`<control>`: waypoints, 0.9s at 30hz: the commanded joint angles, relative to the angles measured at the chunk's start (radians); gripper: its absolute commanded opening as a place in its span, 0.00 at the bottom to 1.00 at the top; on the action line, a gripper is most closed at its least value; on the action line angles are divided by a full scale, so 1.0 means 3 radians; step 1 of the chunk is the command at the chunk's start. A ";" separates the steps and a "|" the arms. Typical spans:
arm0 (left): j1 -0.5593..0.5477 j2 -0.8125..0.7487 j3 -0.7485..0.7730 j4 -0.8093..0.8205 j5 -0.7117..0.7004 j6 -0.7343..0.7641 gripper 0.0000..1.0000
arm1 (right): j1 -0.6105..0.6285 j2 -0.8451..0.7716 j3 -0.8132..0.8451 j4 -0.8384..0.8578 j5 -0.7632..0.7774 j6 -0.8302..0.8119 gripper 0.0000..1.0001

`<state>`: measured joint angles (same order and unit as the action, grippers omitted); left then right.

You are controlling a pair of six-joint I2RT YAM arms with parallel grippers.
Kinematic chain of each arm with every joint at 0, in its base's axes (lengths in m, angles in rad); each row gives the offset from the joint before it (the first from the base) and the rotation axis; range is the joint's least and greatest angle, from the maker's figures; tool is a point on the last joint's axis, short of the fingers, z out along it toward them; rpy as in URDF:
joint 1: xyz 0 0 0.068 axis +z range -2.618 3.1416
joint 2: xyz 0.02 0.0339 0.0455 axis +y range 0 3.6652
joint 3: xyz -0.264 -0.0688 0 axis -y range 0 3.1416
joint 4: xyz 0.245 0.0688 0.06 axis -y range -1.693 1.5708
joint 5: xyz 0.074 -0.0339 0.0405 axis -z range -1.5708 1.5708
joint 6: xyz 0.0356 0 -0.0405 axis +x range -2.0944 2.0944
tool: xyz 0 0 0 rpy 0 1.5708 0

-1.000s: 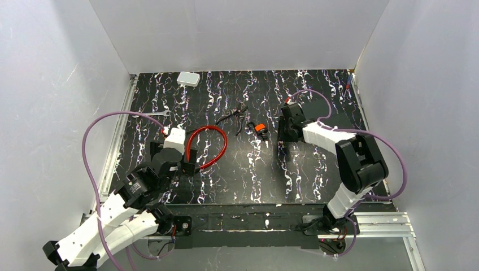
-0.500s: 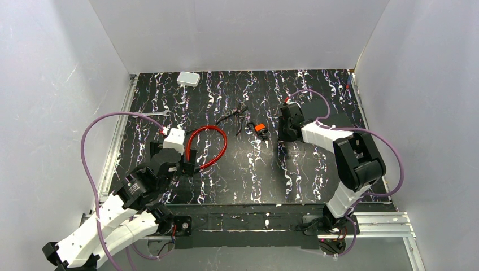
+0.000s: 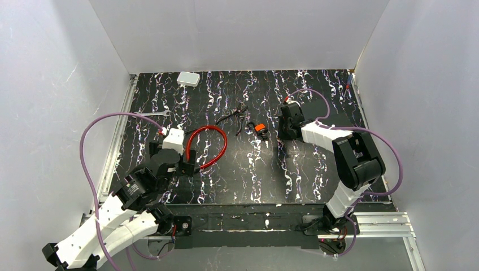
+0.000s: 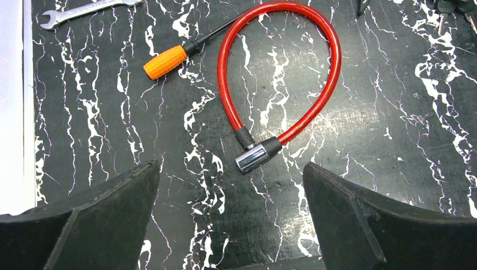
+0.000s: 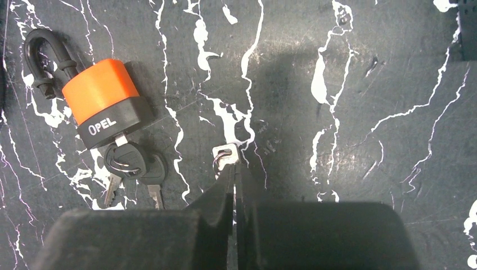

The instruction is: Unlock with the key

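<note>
Right jaws pinched tight on a small silver tab (image 5: 225,153) with a ring, the right gripper (image 5: 234,171) low over the table (image 5: 365,112). Left gripper (image 4: 229,169) gapes wide and empty above the red cable lock (image 4: 281,67). Cable lock not unlocked yet, I'd say: both cable ends sit in the barrel. The key (image 5: 132,163), black head and thin blade, lies in a bunch touching the padlock (image 5: 104,104) base; whether one's inserted, can't tell
</note>
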<state>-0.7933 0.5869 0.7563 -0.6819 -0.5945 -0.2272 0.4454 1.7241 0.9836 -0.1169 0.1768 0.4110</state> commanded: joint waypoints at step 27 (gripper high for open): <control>0.0041 -0.0026 0.0038 0.0018 -0.0012 0.0026 0.98 | 0.0072 -0.0200 -0.0001 -0.0172 -0.0129 -0.0175 0.48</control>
<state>-0.7876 0.5846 0.7563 -0.6819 -0.5884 -0.2272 0.4503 1.6752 0.9695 -0.1410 0.1108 0.3840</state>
